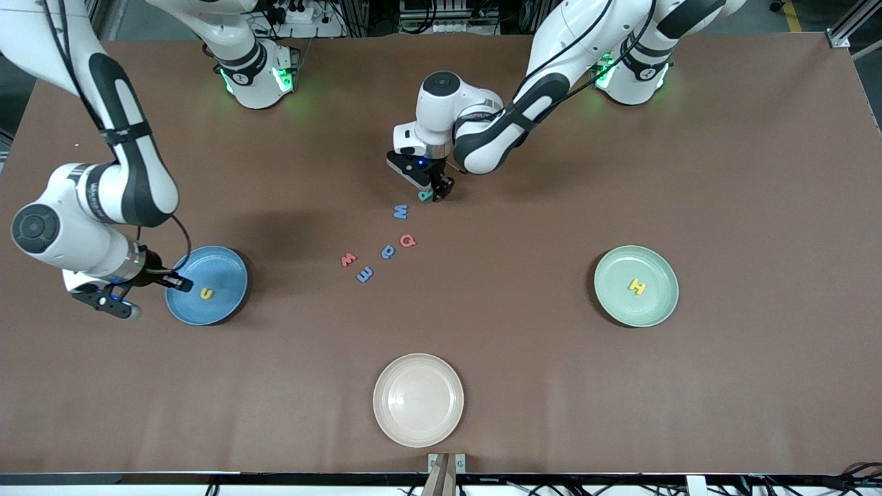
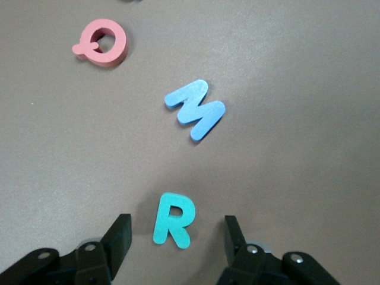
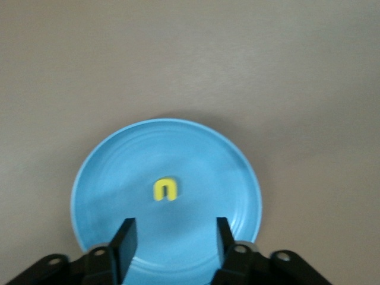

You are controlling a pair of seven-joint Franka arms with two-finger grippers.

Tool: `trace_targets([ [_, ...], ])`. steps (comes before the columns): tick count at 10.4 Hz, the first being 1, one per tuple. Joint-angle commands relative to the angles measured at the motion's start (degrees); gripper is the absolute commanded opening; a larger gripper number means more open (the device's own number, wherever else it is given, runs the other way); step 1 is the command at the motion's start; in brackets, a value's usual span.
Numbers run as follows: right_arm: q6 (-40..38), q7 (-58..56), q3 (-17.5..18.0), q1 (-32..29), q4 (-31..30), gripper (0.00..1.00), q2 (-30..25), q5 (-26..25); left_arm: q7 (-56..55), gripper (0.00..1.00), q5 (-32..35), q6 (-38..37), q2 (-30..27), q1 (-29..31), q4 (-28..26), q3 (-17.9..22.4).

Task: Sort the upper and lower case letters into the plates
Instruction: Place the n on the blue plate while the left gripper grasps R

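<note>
My left gripper point(image 1: 437, 190) is low over the table, open, with its fingers on either side of a teal R point(image 2: 174, 219) and a gap on both sides. Nearer the front camera lie a blue M-shaped letter point(image 2: 196, 110), a red Q point(image 2: 102, 43), a small blue letter point(image 1: 388, 252), a red w point(image 1: 349, 260) and a blue E point(image 1: 364, 275). My right gripper point(image 3: 174, 228) hangs open and empty over the rim of the blue plate point(image 1: 224, 265). A yellow n point(image 3: 165, 189) lies in that plate. The mint plate point(image 1: 613, 303) holds a yellow H point(image 1: 637, 286).
A cream-white plate point(image 1: 418, 399) sits near the table's front edge, midway between the two coloured plates. The blue plate is toward the right arm's end of the brown table, the mint plate toward the left arm's end.
</note>
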Motion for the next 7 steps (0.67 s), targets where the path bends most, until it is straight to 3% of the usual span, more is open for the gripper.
trace_targets([
  [1,-0.42,0.85,1.06,-0.27,2.18,1.0,1.53,-0.57,-1.98,0.67,2.49,0.28,1.19,-1.28,1.51,0.52],
  [3,-0.5,3.39,1.06,0.87,2.62,1.0,2.24,-0.48,-1.98,0.57,2.49,0.28,1.19,-2.41,1.6,2.1],
  [4,-0.85,6.28,1.06,1.92,2.62,1.0,2.15,-0.48,-2.07,0.46,2.49,0.28,1.19,-3.12,1.86,2.8],
  [5,-0.51,10.4,1.06,3.41,2.62,1.0,2.33,-0.48,-1.98,0.34,2.49,0.28,1.19,-3.21,1.86,2.98],
  [7,-0.33,15.86,1.06,6.75,2.8,1.0,2.68,-0.83,-2.07,0.0,2.49,0.28,1.02,-2.95,1.78,3.42],
])
